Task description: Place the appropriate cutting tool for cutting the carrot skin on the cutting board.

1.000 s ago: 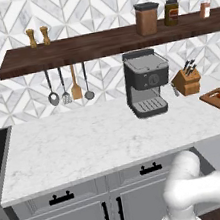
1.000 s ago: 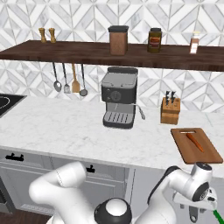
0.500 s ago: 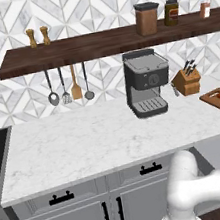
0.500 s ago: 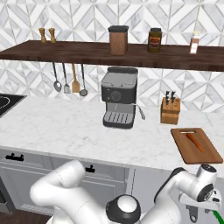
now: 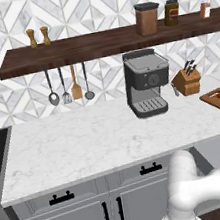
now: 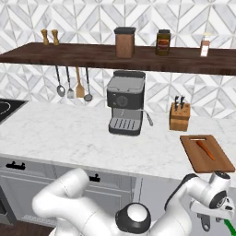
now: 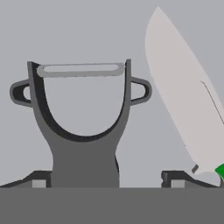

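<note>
Spreading wide around the peeler [image 7: 83, 127], the end effector [image 7: 106, 178] has sunk lower than before

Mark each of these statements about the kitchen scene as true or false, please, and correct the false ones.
1. The carrot lies on the cutting board. True.
2. In the right base view, the knife block stands to the left of the coffee machine. False: it stands to the right of it.
3. In the hand view, a peeler lies beside a knife. True.
4. The peeler already rests on the cutting board. False: the board carries the carrot and no tool.
5. The tips of the gripper are pressed together. False: they stand wide apart, with the peeler's handle between them.
</note>
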You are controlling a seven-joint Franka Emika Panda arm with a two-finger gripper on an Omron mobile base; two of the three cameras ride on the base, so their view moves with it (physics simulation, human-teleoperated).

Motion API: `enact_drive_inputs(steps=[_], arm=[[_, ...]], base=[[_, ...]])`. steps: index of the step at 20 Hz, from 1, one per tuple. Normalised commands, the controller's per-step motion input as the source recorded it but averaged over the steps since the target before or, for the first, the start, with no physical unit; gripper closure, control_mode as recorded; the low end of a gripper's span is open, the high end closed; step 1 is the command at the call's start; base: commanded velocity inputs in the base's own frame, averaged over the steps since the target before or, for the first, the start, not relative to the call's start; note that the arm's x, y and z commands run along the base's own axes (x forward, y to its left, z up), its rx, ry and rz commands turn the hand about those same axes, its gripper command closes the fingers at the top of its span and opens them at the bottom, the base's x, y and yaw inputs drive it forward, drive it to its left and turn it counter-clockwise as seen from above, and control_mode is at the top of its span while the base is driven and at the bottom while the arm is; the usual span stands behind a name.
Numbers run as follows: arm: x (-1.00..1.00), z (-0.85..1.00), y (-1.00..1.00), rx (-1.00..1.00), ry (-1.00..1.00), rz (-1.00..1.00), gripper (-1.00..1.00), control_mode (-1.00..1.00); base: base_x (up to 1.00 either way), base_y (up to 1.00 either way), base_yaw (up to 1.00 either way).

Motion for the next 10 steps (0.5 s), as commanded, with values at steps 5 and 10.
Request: enact_drive_inputs(steps=[5,10], arm=[[-0.37,-0.25,0.02,0.00,-0.03,0.00,-1.00,-1.00],[-0.26,-0.20,0.22,0.00,-0.06,0.00,-1.00,-1.00]], base=[[0.00,0.00,0.00],[0.00,0.00,0.00]])
